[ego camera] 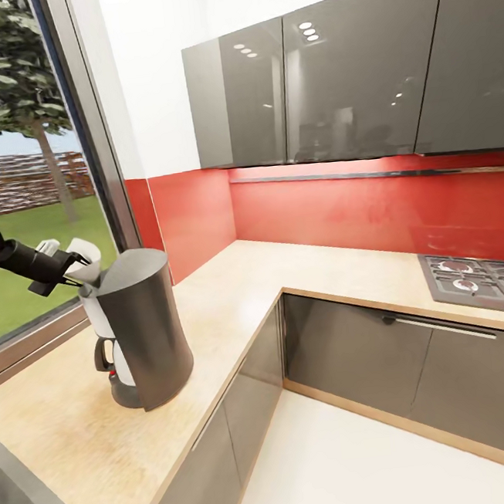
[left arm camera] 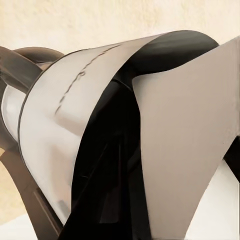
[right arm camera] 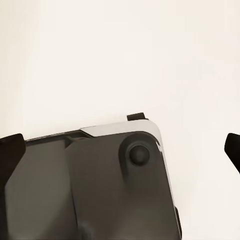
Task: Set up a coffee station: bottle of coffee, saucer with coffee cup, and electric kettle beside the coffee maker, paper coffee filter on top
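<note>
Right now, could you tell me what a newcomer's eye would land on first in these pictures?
Probably the tall dark coffee maker standing on the pale countertop by the window. Next, the left tool at its top, holding a white paper coffee filter there. Behind, the bright red backsplash runs under glossy grey cabinets.

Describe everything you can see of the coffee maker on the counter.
The coffee maker stands upright on the light wood-look countertop, near the window. Its tall curved shell is dark grey and looks like matte plastic or metal, wrapping a white body with a dark handle low on the window side. A white paper coffee filter, held by the left gripper, sits at its top edge. Whether it touches is unclear.
</note>
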`<state>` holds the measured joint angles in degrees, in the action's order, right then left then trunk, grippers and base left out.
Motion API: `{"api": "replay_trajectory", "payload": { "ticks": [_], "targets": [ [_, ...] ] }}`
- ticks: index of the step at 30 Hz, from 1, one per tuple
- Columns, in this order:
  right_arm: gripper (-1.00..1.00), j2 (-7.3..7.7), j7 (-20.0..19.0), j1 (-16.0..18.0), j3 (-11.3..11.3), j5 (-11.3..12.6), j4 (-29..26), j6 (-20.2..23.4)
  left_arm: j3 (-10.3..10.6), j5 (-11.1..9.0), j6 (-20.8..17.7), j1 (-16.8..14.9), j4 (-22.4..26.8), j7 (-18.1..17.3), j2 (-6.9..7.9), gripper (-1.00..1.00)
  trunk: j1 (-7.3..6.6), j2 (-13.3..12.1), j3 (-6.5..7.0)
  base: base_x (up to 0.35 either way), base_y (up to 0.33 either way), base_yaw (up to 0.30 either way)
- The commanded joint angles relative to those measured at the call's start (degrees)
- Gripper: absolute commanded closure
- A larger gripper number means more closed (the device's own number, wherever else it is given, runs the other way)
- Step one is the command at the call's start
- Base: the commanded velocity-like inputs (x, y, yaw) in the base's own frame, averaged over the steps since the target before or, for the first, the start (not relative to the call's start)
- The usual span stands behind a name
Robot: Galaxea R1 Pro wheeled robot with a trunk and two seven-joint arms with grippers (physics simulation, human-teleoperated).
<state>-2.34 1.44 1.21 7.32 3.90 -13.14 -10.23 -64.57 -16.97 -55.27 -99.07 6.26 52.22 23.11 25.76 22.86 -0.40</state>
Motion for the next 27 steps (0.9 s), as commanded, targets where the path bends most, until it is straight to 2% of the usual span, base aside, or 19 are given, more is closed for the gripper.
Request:
{"api": "replay_trajectory", "payload": {
  "ticks": [1, 10, 11, 27],
  "targets": [
    [-1.0, -0.03, 0.0, 0.0, 0.1, 0.4, 0.0, -0.2, 0.1, -0.6, -0.1, 0.0, 0.1, 0.5, 0.0, 1.0, 0.02, 0.1, -0.04, 0.002, -0.001, 0.0],
    [-1.0, -0.03, 0.0, 0.0, 0.1, 0.4, 0.0, -0.2, 0.1, -0.6, -0.1, 0.0, 0.1, 0.5, 0.0, 1.0, 0.02, 0.1, -0.04, 0.0, 0.0, 0.0],
    [-1.0, -0.03, 0.0, 0.0, 0.1, 0.4, 0.0, -0.2, 0.1, -0.6, -0.1, 0.0, 0.1, 0.5, 0.0, -1.0, 0.02, 0.1, -0.04, 0.0, 0.0, 0.0],
    [-1.0, -0.03, 0.0, 0.0, 0.1, 0.4, 0.0, -0.2, 0.1, -0.6, -0.2, 0.0, 0.1, 0.4, 0.02, -1.0, 0.02, 0.1, -0.04, 0.0, 0.0, 0.0]
  ]
}}
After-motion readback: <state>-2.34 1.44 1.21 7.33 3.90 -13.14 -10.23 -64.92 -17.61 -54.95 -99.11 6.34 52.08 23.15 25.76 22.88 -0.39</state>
